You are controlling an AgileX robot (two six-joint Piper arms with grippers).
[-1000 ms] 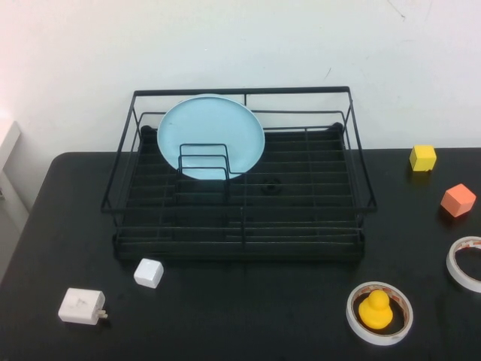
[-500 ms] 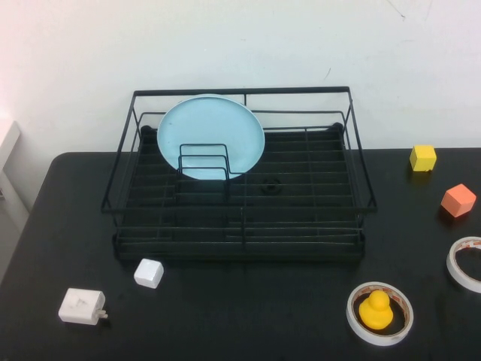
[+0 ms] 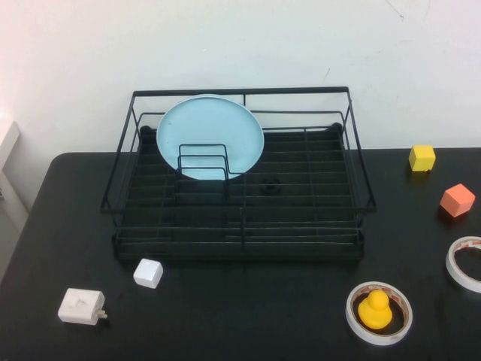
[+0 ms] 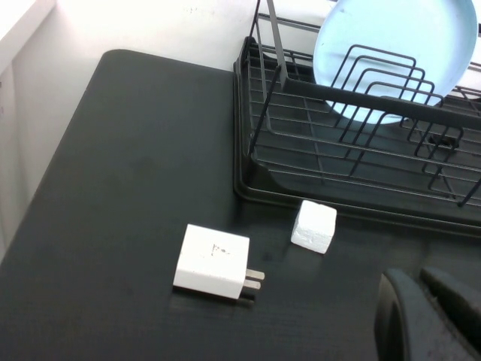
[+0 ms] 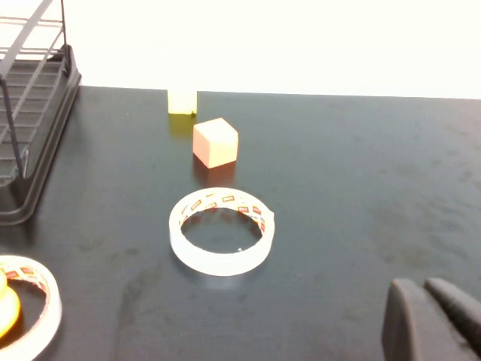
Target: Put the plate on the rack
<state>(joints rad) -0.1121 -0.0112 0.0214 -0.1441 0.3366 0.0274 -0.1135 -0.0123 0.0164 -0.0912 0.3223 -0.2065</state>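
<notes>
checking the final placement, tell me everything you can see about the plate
The plate is large, round, pale light blue, smooth and plain with a shallow rim; it looks like glazed ceramic or plastic. It stands on edge in the back left part of the black wire rack, face toward the camera, tilted back toward the rear rods, its lower part behind the upright divider loops. Neither the left claw nor the right claw touches it.

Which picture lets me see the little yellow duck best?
The high view: the whole yellow duck sits inside a tape ring. The right wrist view catches only a yellow sliver at its edge; the left wrist view shows none. The left gripper and right gripper are now still, well above the table.
</notes>
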